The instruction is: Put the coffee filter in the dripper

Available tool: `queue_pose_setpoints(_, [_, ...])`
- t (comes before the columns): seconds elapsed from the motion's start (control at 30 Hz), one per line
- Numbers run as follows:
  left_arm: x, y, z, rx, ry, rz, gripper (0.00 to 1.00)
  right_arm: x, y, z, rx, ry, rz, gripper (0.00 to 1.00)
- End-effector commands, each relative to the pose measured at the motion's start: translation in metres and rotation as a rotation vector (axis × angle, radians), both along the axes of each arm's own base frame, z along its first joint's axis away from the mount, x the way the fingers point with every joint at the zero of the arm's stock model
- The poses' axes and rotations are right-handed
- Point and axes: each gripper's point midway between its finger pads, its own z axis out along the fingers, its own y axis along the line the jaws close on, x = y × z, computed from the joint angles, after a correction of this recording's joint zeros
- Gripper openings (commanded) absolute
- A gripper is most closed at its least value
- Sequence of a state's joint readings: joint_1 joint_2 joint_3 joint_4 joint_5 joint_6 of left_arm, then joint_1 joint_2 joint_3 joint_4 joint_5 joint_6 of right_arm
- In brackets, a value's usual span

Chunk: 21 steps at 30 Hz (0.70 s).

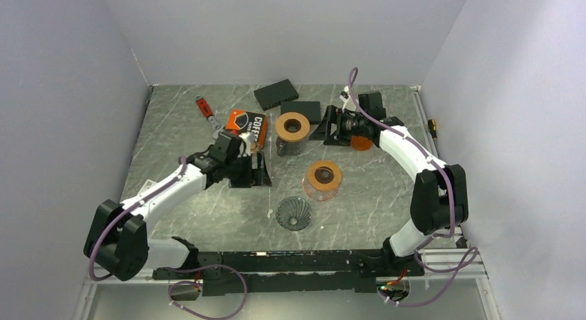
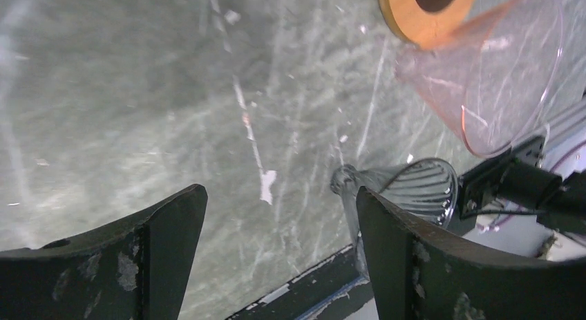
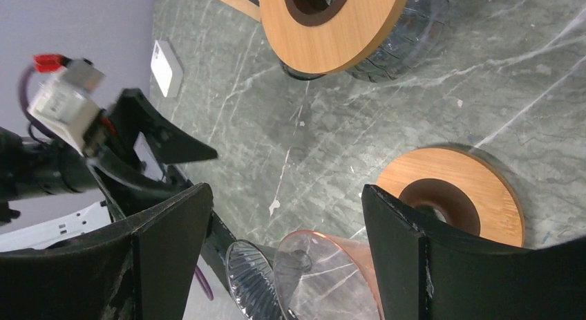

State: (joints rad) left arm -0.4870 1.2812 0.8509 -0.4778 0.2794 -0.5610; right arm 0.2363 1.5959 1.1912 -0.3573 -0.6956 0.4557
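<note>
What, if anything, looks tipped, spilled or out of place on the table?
The pink transparent dripper mid-table doesn't look tipped over: its wooden collar lies flat and its open mouth faces up, beside the clear ribbed dripper. No spill or damage shows.

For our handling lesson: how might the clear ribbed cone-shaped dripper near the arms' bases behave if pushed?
The clear ribbed cone-shaped dripper seems to stand upright, so it would probably slide or tip over. Its see-through walls suggest glass or hard plastic: likely stiff, smooth, perhaps slippery.
</note>
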Motion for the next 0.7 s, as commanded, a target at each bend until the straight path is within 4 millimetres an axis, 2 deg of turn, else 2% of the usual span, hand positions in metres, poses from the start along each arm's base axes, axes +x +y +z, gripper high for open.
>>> queue_pose_setpoints(0.0, [-0.015, -0.038, 0.004, -0.054, -0.009, -0.060, 0.84, 0.001, 0.003, 0.032, 0.060, -0.104, 0.024, 0.84])
queue_pose_setpoints(0.17, [-0.030, -0.053, 0.001, -0.027, -0.040, -0.128, 0.77, 0.001, 0.003, 0.028, 0.057, -0.095, 0.033, 0.84])
queue_pose_setpoints(0.37, [-0.041, -0.062, -0.008, 0.083, -0.062, -0.203, 0.67, 0.000, 0.001, 0.023, 0.050, -0.084, 0.022, 0.84])
queue_pose_setpoints(0.67, [-0.055, -0.075, -0.018, 0.133, -0.061, -0.293, 0.44, 0.003, -0.001, 0.021, 0.029, -0.079, 0.014, 0.84])
